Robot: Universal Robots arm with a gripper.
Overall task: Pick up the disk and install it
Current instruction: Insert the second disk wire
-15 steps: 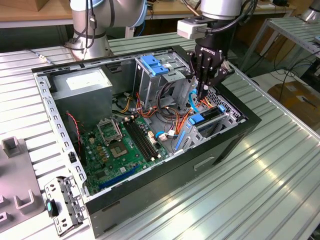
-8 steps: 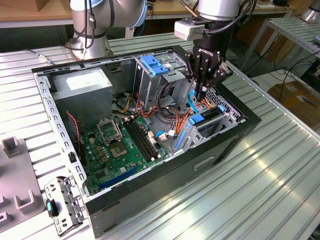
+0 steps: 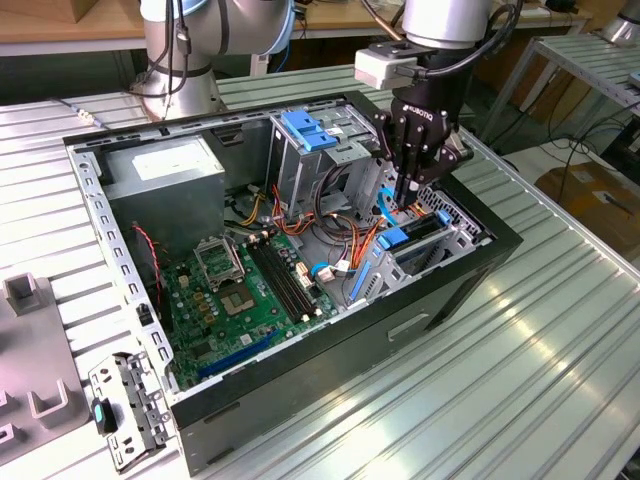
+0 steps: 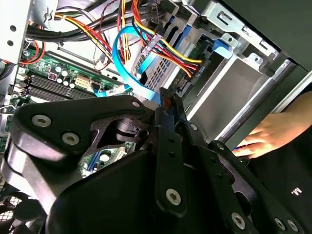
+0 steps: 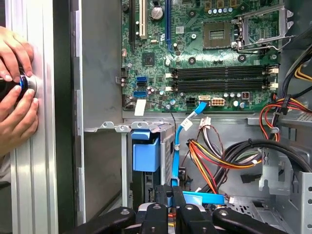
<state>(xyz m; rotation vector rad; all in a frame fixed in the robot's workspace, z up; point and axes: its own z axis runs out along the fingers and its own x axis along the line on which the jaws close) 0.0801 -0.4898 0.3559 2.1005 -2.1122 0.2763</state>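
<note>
Gripper point(image 3: 404, 197) inside open computer case point(image 3: 300, 385), above drive bay point(image 3: 425, 245); fingers close together, grasp cannot be determined. Disk not identifiable.

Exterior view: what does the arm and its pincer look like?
The arm is silver-grey with rounded joints and light blue caps; a second section stands behind the computer case. A black cable loops along it, and a pale grey box sits at the wrist. The pincer is black with white lettering.
</note>
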